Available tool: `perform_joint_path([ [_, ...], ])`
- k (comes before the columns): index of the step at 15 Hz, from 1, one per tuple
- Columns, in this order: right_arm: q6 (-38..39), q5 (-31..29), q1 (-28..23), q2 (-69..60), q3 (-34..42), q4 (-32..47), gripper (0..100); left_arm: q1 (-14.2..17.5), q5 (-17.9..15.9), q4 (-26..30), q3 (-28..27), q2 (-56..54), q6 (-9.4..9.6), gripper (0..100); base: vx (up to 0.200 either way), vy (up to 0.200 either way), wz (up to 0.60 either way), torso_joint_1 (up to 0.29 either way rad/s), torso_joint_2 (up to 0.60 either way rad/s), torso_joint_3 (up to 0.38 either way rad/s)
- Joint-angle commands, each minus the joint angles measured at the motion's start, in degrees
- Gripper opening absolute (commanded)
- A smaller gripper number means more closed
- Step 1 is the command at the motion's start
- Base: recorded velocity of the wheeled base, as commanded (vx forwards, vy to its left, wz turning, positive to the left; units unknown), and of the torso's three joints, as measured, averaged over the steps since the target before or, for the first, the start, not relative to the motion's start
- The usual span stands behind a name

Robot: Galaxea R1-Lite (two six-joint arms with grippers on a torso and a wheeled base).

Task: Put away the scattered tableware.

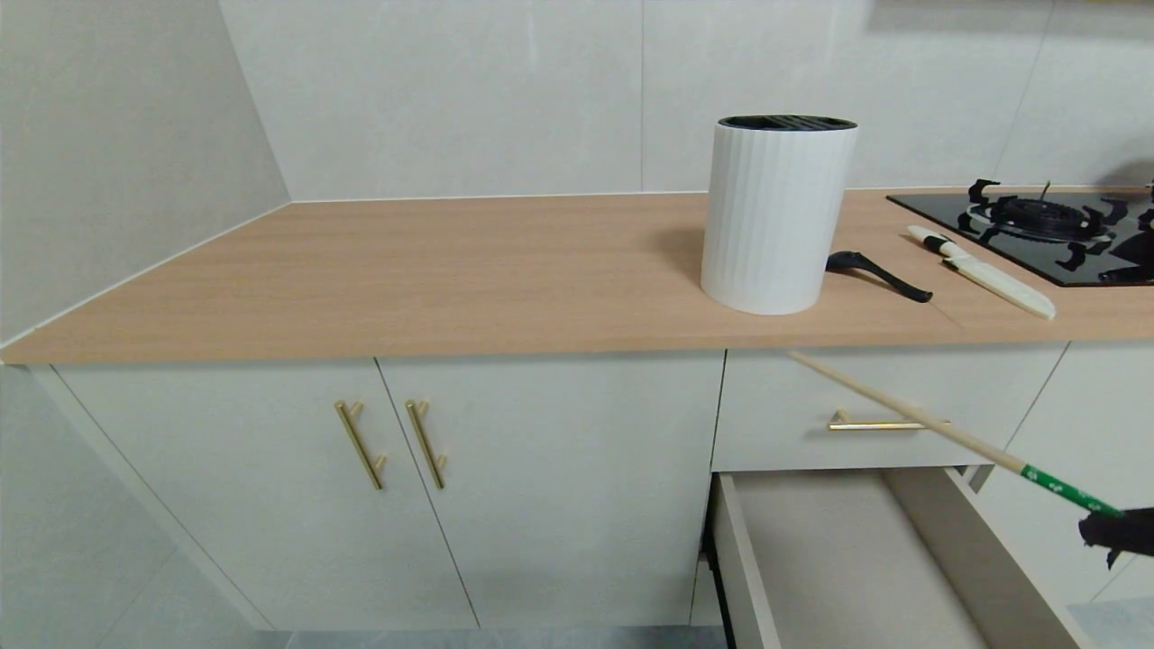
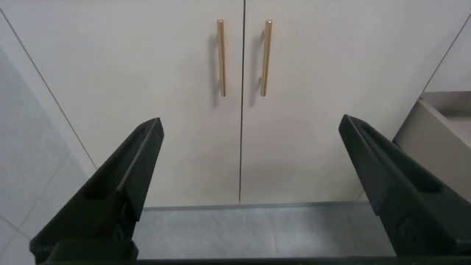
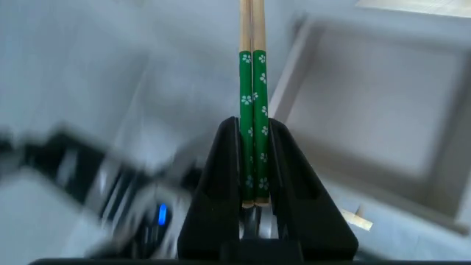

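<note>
Under your table (image 1: 451, 270), L claw (image 2: 250, 126) is spread wide facing the cupboard doors (image 2: 243, 110), and to the R the lower drawer (image 1: 838, 559) stands pulled out. On the table: white ribbed holder (image 1: 775, 216), pale knife (image 1: 987, 273) by the hob (image 1: 938, 204), black scoop (image 1: 879, 275) just beside the holder. R claw (image 3: 254, 140) is pinching a pair of green-ended chopsticks (image 1: 947, 433) by the green end, slanting above the open drawer w/ tips up toward the table's front edge.

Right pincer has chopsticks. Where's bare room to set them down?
Free: countertop from the wall corner to the white holder; the open drawer, floor bare. Crowded: holder to stove, where black utensil and knife lie.
</note>
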Motion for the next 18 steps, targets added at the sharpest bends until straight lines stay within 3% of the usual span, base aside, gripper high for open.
perform_joint_path([
  [1,-0.3,-0.1,1.8,2.4,0.9,2.4,0,0.0,0.0,0.0,0.0,0.0,-0.02,100,0.000,0.000,0.00,0.000,0.00,0.000],
  [3,-0.2,-1.4,1.4,5.5,0.8,6.2,0,0.0,0.0,0.0,0.0,0.0,-0.02,100,0.000,0.000,0.00,0.000,0.00,0.000],
  [6,1.8,-8.8,0.5,11.8,1.9,6.5,0,0.0,0.0,0.0,0.0,0.0,-0.02,100,0.000,0.000,0.00,0.000,0.00,0.000],
  [10,4.2,-8.8,-4.8,21.1,1.9,5.7,0,0.0,0.0,0.0,0.0,0.0,-0.02,100,0.000,0.000,0.00,0.000,0.00,0.000],
  [18,6.6,-10.3,-5.8,34.0,1.8,0.2,0,0.0,0.0,0.0,0.0,0.0,-0.02,100,0.000,0.000,0.00,-0.022,0.09,0.066],
])
